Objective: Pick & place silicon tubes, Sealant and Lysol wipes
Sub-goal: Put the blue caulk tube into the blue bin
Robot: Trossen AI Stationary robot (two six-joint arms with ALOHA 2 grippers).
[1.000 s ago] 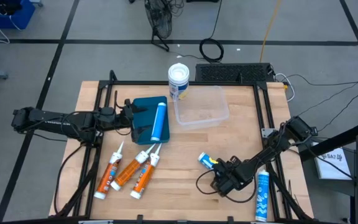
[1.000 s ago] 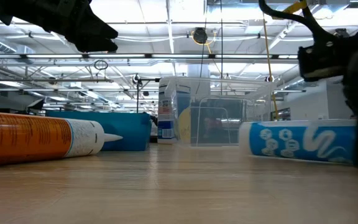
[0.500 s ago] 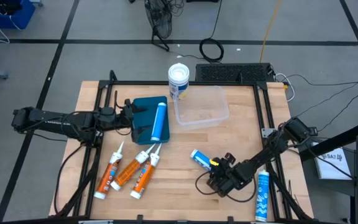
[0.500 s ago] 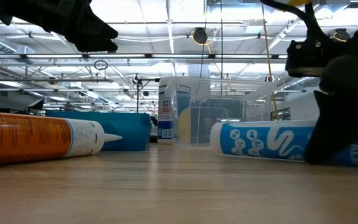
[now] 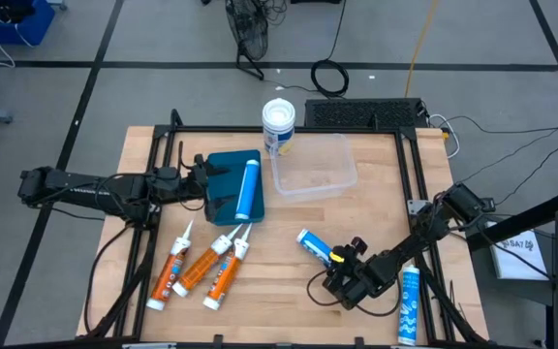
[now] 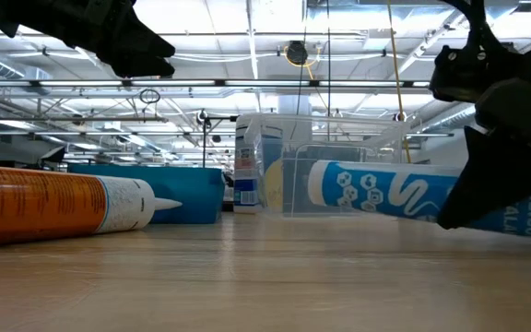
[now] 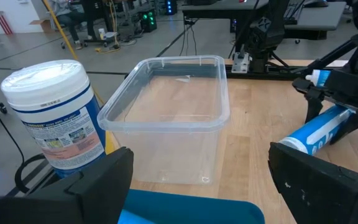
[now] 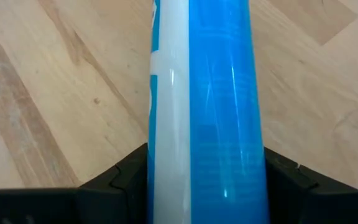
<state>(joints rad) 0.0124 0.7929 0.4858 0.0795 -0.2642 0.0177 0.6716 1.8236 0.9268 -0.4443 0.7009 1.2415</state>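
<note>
A blue sealant tube (image 5: 312, 243) sits clamped between the fingers of the right claw (image 5: 341, 266) near the front right of the wooden worktop (image 5: 289, 262), its free end raised off the wood in the low view and angled away from the claw toward the worktop's middle; the right wrist view shows the tube filling the gap between the two dark fingers (image 8: 120, 180). Just to the claw's right, a second blue tube (image 5: 410, 302) lies flat near the worktop's right front edge. Across the worktop, the left claw (image 5: 201, 177) hangs with its fingers spread apart and holding nothing, right at the near edge of a blue tray (image 5: 223, 174) that carries a third blue tube (image 5: 249, 189). Beyond the tray from the left claw stands the Lysol wipes (image 5: 278, 126) canister, upright with its white lid, just beside a clear plastic tub (image 5: 316, 166); the left wrist view shows the canister and tub side by side ahead of that claw. Three orange silicone tubes (image 5: 201, 269) with white nozzles lie in a loose fan toward the front of the worktop, below the left claw and well to the left of the right claw.
</note>
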